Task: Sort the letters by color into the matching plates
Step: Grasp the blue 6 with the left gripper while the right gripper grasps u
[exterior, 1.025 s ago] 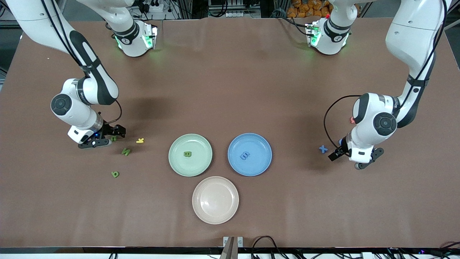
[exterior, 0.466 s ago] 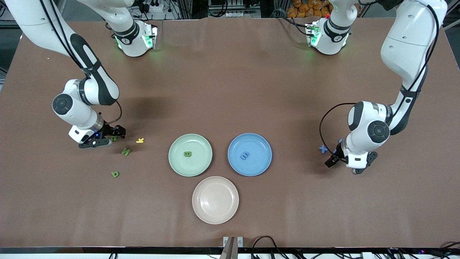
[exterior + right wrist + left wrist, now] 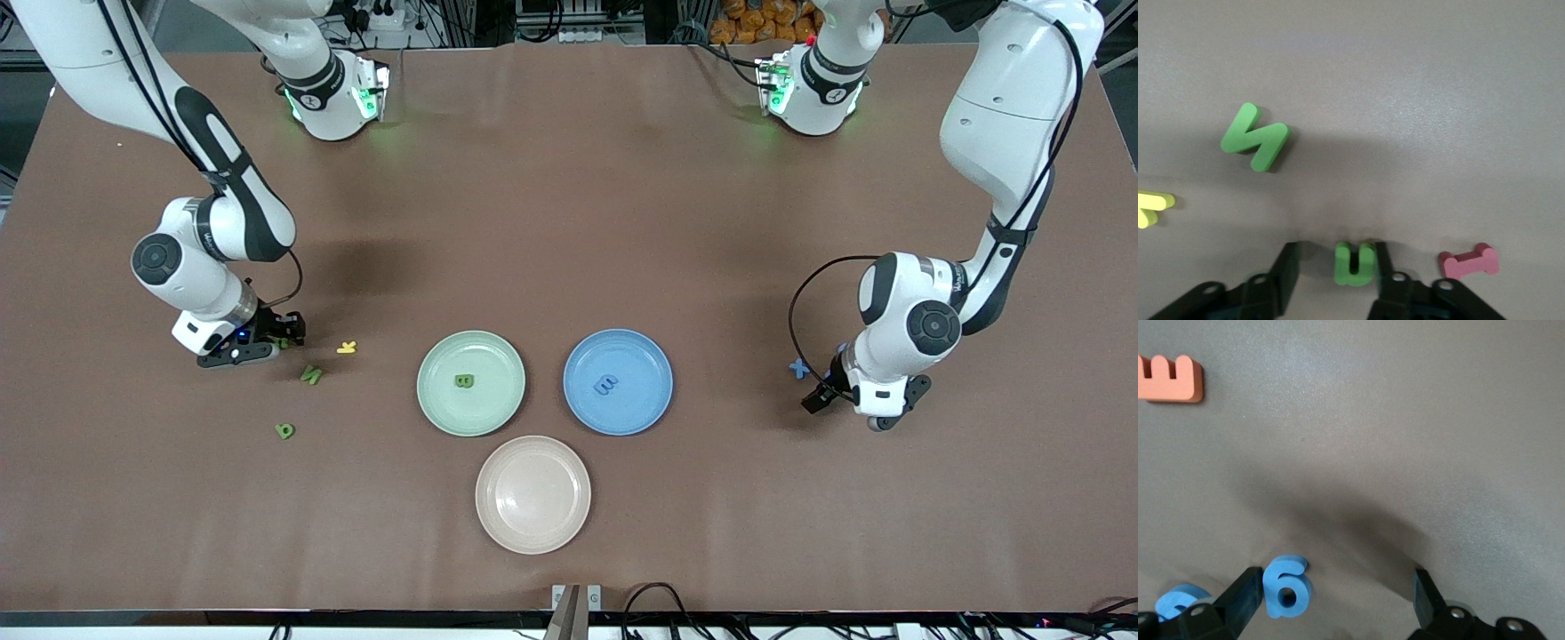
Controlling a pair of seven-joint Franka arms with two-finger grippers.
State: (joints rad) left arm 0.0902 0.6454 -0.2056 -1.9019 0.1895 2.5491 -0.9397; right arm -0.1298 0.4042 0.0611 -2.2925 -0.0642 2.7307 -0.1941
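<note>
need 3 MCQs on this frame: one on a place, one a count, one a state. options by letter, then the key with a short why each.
1. Where is the green U?
A. In the mint green plate
B. Between the right gripper's fingers, on the table
C. In the beige plate

2. How many letters lie in the blue plate?
A. None
B. One
C. Three

3. How does the left gripper stand?
A. Open, low over the table, the blue 6 between its fingers
B. Shut on the orange E
C. Shut on the blue X

Answers:
1 B: the right wrist view shows the U between the fingers of the right gripper, one finger touching it, a gap at the other.
2 B: the front view shows a single blue letter in it.
3 A: the left wrist view shows its fingers wide apart with the blue 6 between, next to one finger.
</note>
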